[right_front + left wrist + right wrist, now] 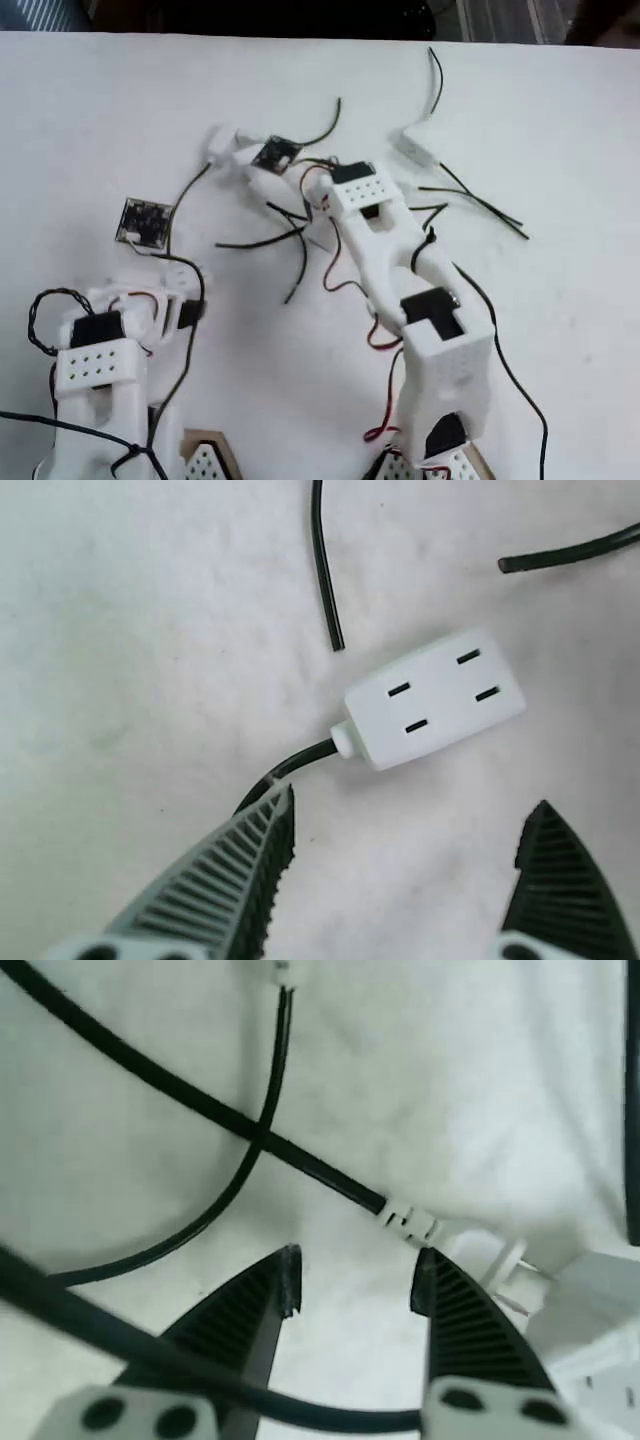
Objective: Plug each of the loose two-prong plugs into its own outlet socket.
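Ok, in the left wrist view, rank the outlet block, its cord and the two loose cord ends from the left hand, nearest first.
1. Outlet's cord, right at one finger.
2. Outlet block, ahead of the left hand.
3. Straight cord end, just past the block.
4. Other cord end, farthest off.

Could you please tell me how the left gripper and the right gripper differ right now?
The left gripper is open wide; the right gripper is open more narrowly. Ahead of the left gripper lies a white outlet block, slots facing the camera; beside one fingertip of the right gripper runs a black cord with a white collar. Both are open and hold nothing.
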Motion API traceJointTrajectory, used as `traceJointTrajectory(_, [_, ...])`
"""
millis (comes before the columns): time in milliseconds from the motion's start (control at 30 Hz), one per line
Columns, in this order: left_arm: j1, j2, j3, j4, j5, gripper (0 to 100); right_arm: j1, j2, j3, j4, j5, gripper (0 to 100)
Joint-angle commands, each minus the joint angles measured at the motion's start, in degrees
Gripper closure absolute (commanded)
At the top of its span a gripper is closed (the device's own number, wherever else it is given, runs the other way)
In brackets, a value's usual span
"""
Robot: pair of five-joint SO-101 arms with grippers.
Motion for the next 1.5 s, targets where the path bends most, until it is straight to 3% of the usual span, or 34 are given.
traceJointTrajectory(0, [-0.13, -1.01, -0.35, -0.88, -0.35, 65, 2.77, 2.07, -5.1, -0.4, 0.18, 82.0])
traceJointTrajectory(400, [-0.13, -1.01, -0.35, -0.88, -0.35, 65, 2.42, -5.93, -6.24, 3.74, -0.09, 82.1])
traceJointTrajectory(667, [-0.13, -1.01, -0.26, -0.88, -0.35, 65, 2.33, -7.25, -6.33, 3.38, -10.02, 82.0])
traceJointTrajectory(800, [-0.13, -1.01, -0.26, -0.88, -0.35, 65, 2.59, -7.16, -6.24, -0.4, -9.67, 82.0])
traceJointTrajectory(967, [-0.13, -1.01, -0.26, -0.88, -0.35, 65, 2.77, -5.14, -6.42, -1.27, -2.37, 81.9])
traceJointTrajectory(1200, [-0.13, -1.01, -0.26, -0.88, -0.35, 65, 3.38, 4.7, -13.27, -0.92, -1.85, 81.9])
traceJointTrajectory(1467, [-0.13, -1.01, -0.26, -0.88, -0.35, 65, 4.0, 16.13, -26.55, 8.4, -1.85, 82.0])
